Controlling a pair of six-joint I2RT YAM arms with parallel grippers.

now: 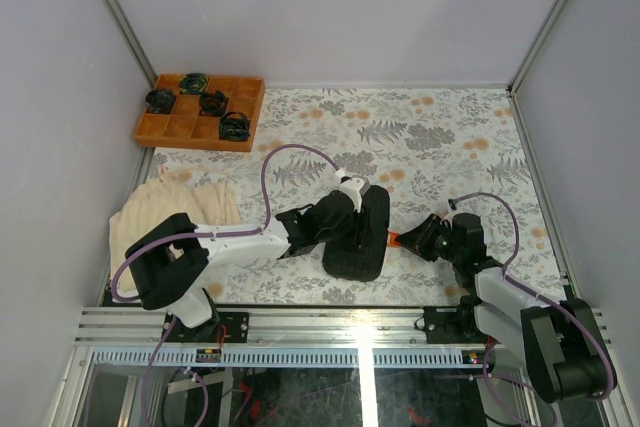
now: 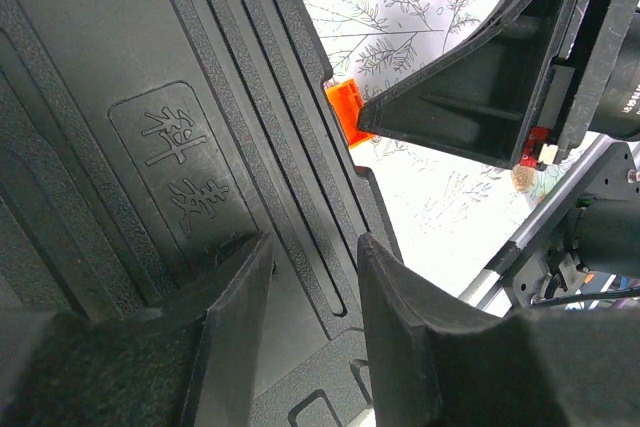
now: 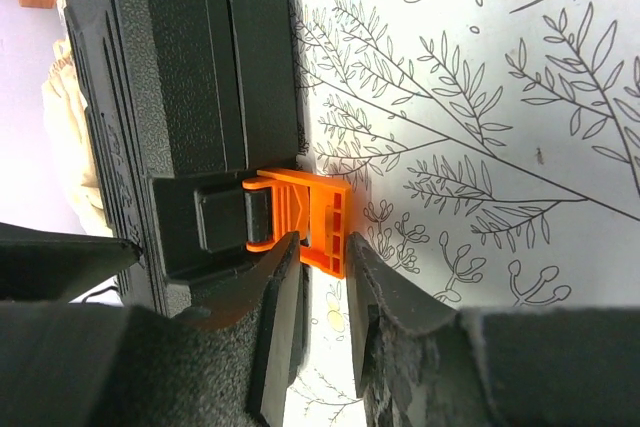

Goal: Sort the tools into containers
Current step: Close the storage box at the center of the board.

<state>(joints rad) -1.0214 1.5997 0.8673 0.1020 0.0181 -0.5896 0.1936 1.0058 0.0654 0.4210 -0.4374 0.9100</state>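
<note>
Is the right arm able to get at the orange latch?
Likely yes: its jaws sit either side of the latch, which sticks out from the case unobstructed.

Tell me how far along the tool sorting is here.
Done, apparently: no loose tools show on the table, and the black case lies closed; its contents are hidden. In hand: the right gripper straddles the orange latch, which sticks out and looks unfastened, while the left gripper sits open over the lid. Left: probably just fastening that latch.
</note>
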